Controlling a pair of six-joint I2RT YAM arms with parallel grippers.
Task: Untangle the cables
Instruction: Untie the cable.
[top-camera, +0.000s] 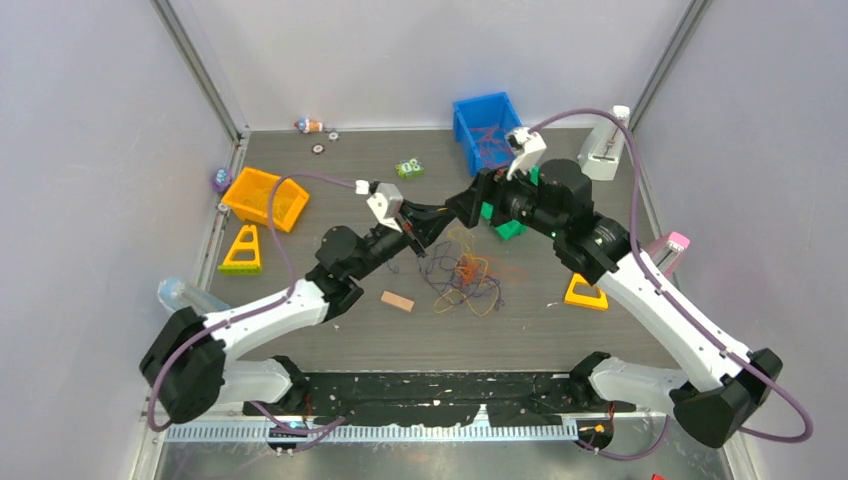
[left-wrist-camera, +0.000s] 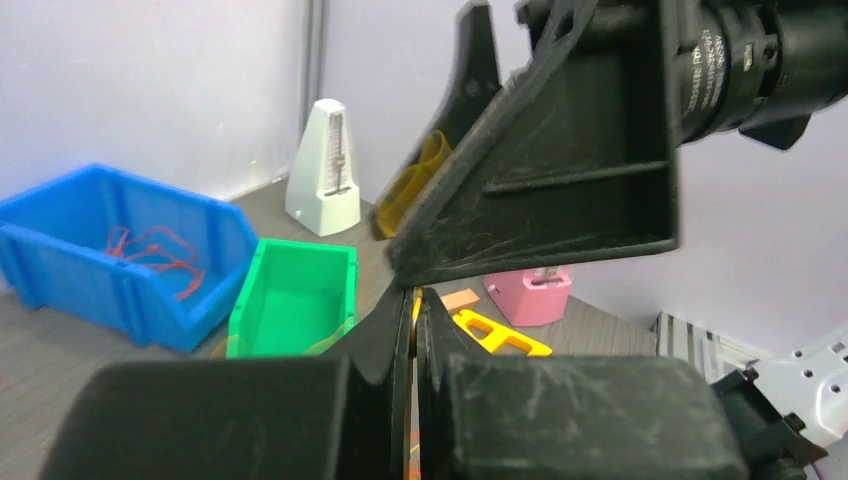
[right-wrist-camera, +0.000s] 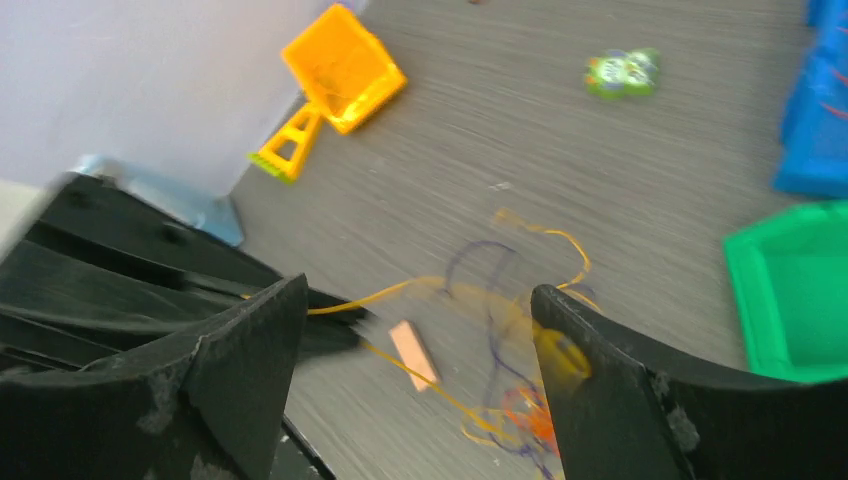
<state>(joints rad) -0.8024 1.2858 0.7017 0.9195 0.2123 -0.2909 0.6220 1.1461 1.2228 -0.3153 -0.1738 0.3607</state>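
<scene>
Grip check first: the left gripper (left-wrist-camera: 413, 325) has its two black fingers pressed together on an orange-yellow strand (right-wrist-camera: 385, 294). A sliver of it shows in the seam between them in the left wrist view, and the right wrist view shows it running from those tips towards the heap. The right gripper (right-wrist-camera: 420, 295) stands spread wide with the strand running loose between its fingers, its nose almost against the left one's above the table (top-camera: 450, 340).

The cables (top-camera: 462, 272) are thin orange-yellow, red and dark purple wires in a loose knot. They lie near mid-table, at about 5 o'clock of the two meeting tips.

Hazards, in my judgement:
- The strand is very thin, so a sharp pull could slide it out of the pinch.
- If the knot does not give, a pull would tighten it or drag the whole heap.
- The two noses are so near that a small misjudged move would knock them together.
- The small tan wooden block (top-camera: 397, 301), at 8 o'clock of the heap, could be snagged by a loop and towed along.

The surface is a grey wood-grain top, flat and matt — I expect little friction to anchor the heap. Pale plain walls (top-camera: 420, 60) with metal corner posts close in three sides. A blue plastic bin (top-camera: 485, 99) at 1 o'clock holds a red wire.
</scene>
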